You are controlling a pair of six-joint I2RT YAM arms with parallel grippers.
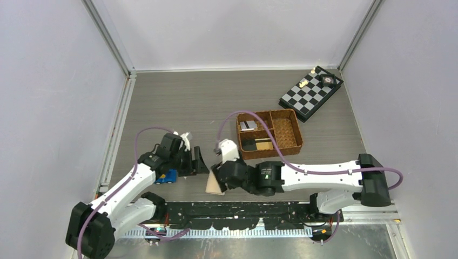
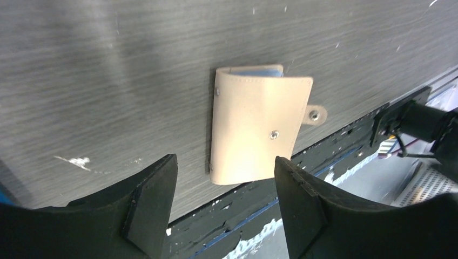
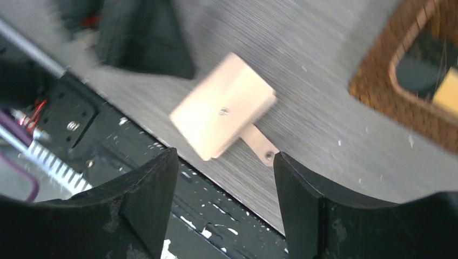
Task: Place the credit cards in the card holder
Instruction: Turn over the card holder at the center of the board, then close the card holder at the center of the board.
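Gaping wide, gripping nothing: left gripper (image 2: pixel 226 168), right gripper (image 3: pixel 224 162). Sitting upper right: woven basket (image 1: pixel 291 143), chessboard (image 1: pixel 311 93). Lying closed, running top-to-bottom lengthwise in left wrist view, pointing snap tab (image 2: pixel 314 114) right: card holder (image 2: pixel 254 129).

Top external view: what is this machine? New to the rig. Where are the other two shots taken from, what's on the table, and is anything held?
It shows two robot arms, the left arm and the right arm, bolted at the near edge of a grey table and seen from above and behind. The other two pictures come from a camera on each wrist. The black wedges at the bottom of those are that arm's own fingers.

On the table:
- a folded beige card holder near the front edge
- a brown woven basket holding the credit cards
- a chessboard at the far right

The left tool and the right tool both stand open and hold nothing.
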